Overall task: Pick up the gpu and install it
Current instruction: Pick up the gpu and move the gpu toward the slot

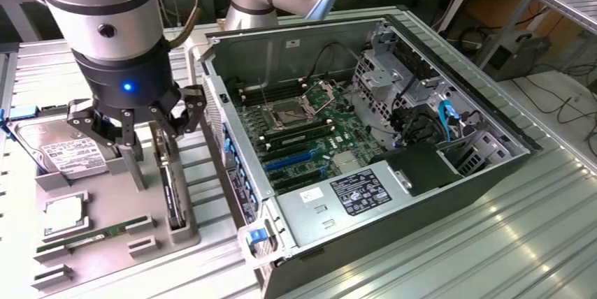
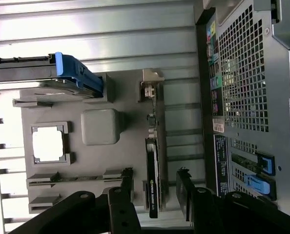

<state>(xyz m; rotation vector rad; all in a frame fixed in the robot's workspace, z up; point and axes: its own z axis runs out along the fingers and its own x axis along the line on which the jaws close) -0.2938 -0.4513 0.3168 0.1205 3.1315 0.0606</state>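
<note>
Partly hidden gpu (image 2: 152, 156) under spread hand (image 2: 155, 173)

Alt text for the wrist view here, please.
The gripper hangs above the gpu, standing on edge in a gray tray, jaws open either side of it. A hard drive and a processor chip share the tray; the computer case stands beside it.

Nothing is coming through clearly enough to read. At the exterior view's left, the white label (image 1: 67, 155) on the hard drive (image 1: 36, 133) is showing only fine dark print. The black sticker (image 1: 359, 191) on the power supply (image 1: 312, 216) is carrying illegible white lines. The gpu (image 2: 153, 170) is bearing a small green mark and unreadable white lettering.
</note>
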